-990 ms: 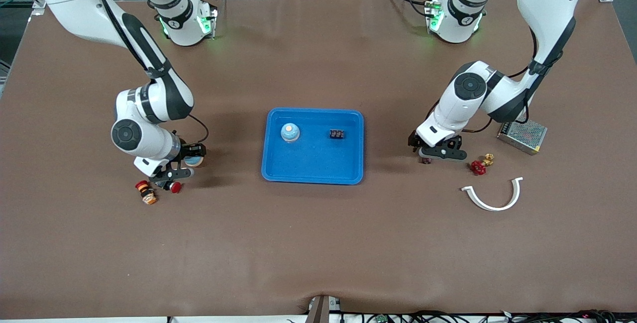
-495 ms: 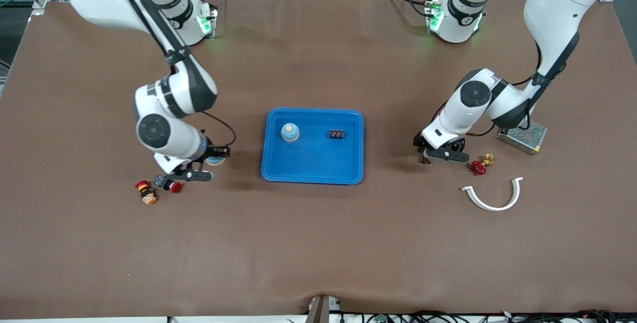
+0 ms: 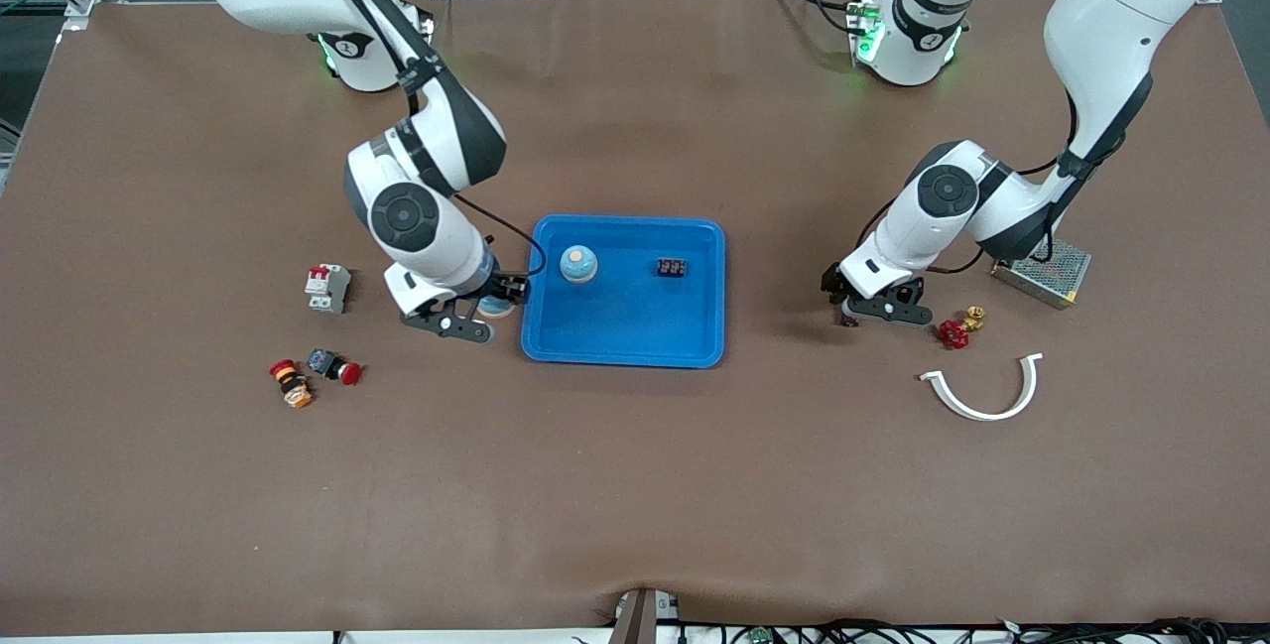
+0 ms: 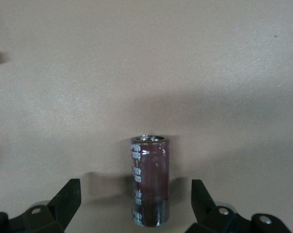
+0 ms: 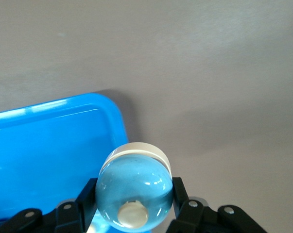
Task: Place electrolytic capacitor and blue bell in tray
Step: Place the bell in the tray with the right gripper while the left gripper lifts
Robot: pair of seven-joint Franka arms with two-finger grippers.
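The right gripper (image 5: 134, 213) is clamping the blue bell (image 5: 134, 191) – it is hanging over the table (image 3: 635, 485), just beside the tray (image 3: 623, 351), at about 9 o'clock from its rim. Another bell (image 3: 577, 264) and a small black part (image 3: 672, 268) are already lying in the tray.

The left gripper (image 4: 136, 213) is standing low with its fingers (image 4: 63, 204) wide apart – the capacitor (image 4: 149, 182) is lying on its side between them, not touched. It is on the table at about 3 o'clock from the tray, well apart from it.
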